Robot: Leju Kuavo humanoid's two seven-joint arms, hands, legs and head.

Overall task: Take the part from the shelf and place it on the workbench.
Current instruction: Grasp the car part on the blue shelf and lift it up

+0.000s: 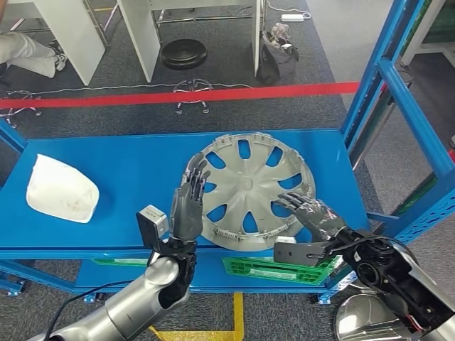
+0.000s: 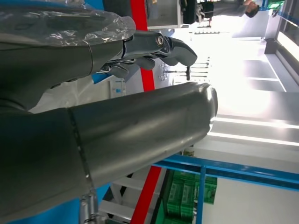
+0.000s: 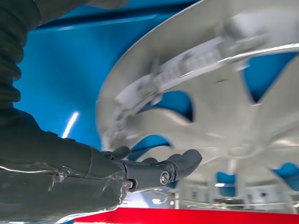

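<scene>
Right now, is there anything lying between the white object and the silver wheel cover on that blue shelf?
Nothing: in the head view, bare blue shelf separates the white object and wheel cover.

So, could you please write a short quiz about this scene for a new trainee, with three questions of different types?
1. True or false: the wheel cover is already lifted off the blue shelf.
2. Multiple choice: what lies on the shelf far to the left of the wheel cover? A) a white part B) a red box C) a black stool
3. Short answer: on which sides of the wheel cover are the left hand and the right hand?

Key
1. False: it lies flat on the shelf.
2. A
3. The left hand is raised at its left edge and the right hand reaches over its right edge; neither plainly holds it.
</scene>
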